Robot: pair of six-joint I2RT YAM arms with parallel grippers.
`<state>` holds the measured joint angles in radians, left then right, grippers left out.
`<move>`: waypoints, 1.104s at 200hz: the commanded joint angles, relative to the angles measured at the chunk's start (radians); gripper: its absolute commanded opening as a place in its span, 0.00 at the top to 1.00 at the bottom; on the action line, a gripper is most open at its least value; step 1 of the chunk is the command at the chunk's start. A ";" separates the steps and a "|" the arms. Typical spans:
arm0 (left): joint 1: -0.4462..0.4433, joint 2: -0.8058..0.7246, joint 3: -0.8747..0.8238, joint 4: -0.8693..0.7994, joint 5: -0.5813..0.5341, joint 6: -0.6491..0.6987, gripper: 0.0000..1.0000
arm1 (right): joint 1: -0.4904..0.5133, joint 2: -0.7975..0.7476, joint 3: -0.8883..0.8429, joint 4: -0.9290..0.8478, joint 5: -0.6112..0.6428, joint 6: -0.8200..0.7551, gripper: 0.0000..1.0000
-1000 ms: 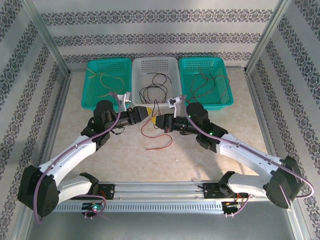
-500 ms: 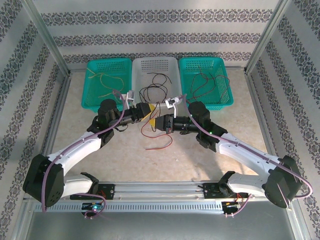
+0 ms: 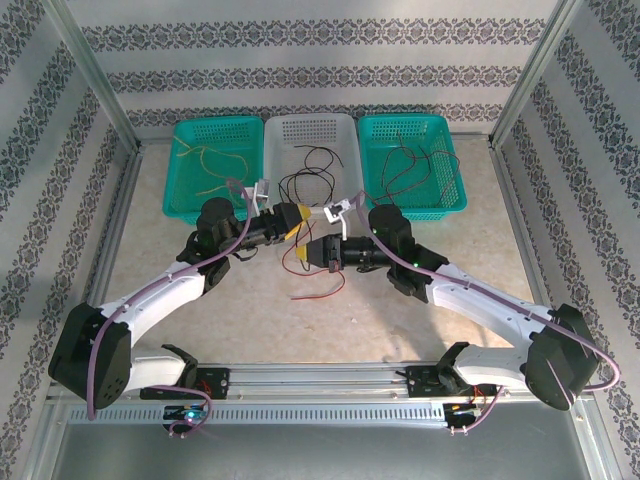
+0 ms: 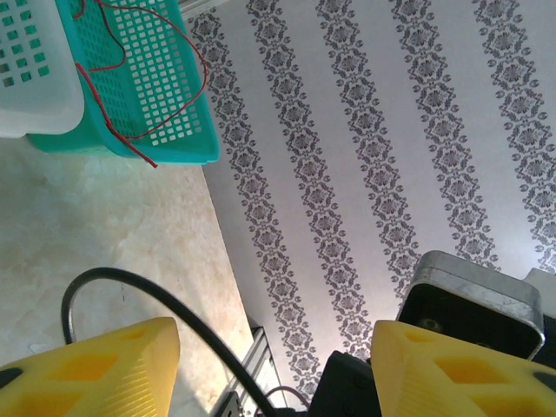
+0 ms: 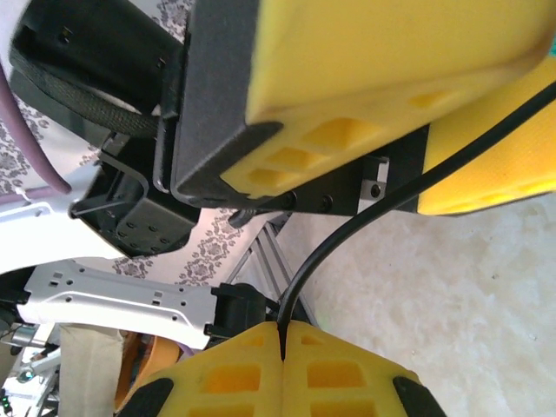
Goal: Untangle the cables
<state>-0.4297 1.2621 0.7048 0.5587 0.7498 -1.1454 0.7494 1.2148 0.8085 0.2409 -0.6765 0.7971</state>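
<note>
My right gripper (image 5: 281, 330) is shut on a thin black cable (image 5: 347, 233), which rises from the pinch up between the yellow fingers (image 5: 382, 52) of the left gripper. My left gripper (image 4: 274, 352) stands open, with the black cable (image 4: 156, 300) passing loosely close to its left finger (image 4: 95, 369). From above, the left gripper (image 3: 290, 218) and right gripper (image 3: 304, 252) meet just in front of the white basket (image 3: 345, 128). A red cable (image 3: 318, 290) lies curled on the table below them.
The white basket holds black cables (image 3: 305, 182). The left teal basket (image 3: 180, 135) holds yellow cables, and the right teal basket (image 3: 455, 185) holds red ones. A metal frame and patterned walls surround the table; an aluminium rail (image 3: 320, 378) runs along the near edge.
The left gripper has moved right and toward the white basket. The right gripper has shifted left and slightly nearer, still shut on the black cable.
</note>
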 commanded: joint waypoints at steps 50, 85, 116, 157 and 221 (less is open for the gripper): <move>0.006 -0.007 0.009 -0.057 0.080 0.048 0.60 | 0.058 0.044 0.069 -0.136 0.055 -0.125 1.00; 0.006 -0.004 0.014 -0.062 0.074 0.067 0.80 | 0.075 0.042 0.083 -0.163 0.082 -0.141 1.00; 0.006 -0.016 0.030 -0.066 0.040 0.091 1.00 | 0.077 0.018 0.078 -0.174 0.108 -0.145 1.00; 0.008 -0.024 0.044 -0.009 -0.004 0.090 1.00 | 0.061 -0.040 0.097 -0.285 0.215 -0.170 0.66; 0.021 -0.057 0.112 -0.038 0.040 0.156 1.00 | -0.107 -0.167 0.094 -0.450 0.356 -0.138 0.33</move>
<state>-0.4232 1.2327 0.7696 0.4942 0.7593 -1.0309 0.6662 1.0279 0.8761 -0.1261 -0.3592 0.6552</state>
